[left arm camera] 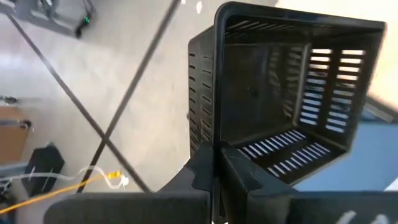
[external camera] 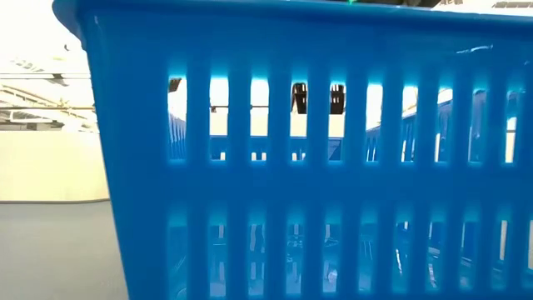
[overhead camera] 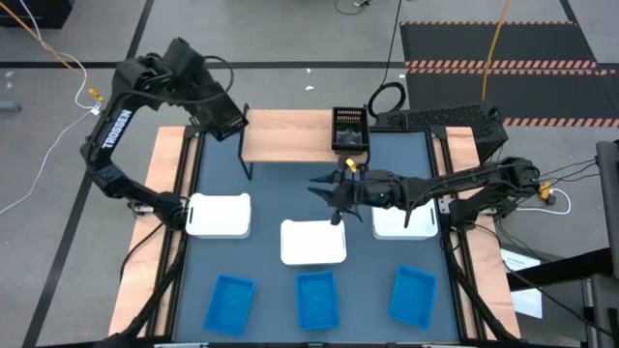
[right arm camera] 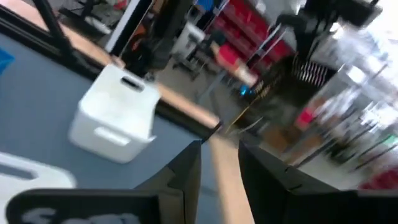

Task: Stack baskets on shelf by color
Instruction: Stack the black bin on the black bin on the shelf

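Table: white baskets beside right claw.

A robotics lab: taped concrete floor, loose cables, red storage bins.

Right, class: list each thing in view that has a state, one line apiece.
Left pincer: shut on held black basket.
Right pincer: open, empty.
Held black basket: lifted, tilted.
Shelved black basket: standing on shelf.
White baskets: three, unstacked, on tabletop.
Blue baskets: three, unstacked, on tabletop.
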Controlling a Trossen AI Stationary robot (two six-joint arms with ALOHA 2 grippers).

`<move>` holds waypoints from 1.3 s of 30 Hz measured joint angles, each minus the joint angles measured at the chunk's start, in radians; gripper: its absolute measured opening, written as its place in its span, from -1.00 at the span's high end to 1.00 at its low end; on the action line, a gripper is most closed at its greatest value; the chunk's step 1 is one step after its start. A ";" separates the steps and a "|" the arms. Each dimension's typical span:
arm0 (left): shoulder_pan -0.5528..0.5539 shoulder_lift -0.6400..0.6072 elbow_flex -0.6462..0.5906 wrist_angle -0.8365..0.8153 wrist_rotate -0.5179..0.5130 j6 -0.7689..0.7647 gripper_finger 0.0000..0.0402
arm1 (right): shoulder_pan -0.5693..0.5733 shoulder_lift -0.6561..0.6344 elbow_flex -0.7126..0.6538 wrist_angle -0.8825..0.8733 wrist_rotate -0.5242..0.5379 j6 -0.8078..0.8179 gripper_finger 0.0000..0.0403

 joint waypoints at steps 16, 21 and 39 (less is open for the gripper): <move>-0.240 0.051 0.028 0.142 0.164 -0.290 0.97 | -0.011 0.270 0.606 -0.630 0.130 -0.395 -0.19; -0.299 0.103 0.028 0.147 0.163 -0.338 0.94 | -0.015 0.385 0.653 -0.608 0.261 -0.610 -0.17; -0.371 0.142 0.028 0.146 0.264 -0.302 0.88 | -0.109 0.404 0.657 -0.696 0.254 -0.473 0.61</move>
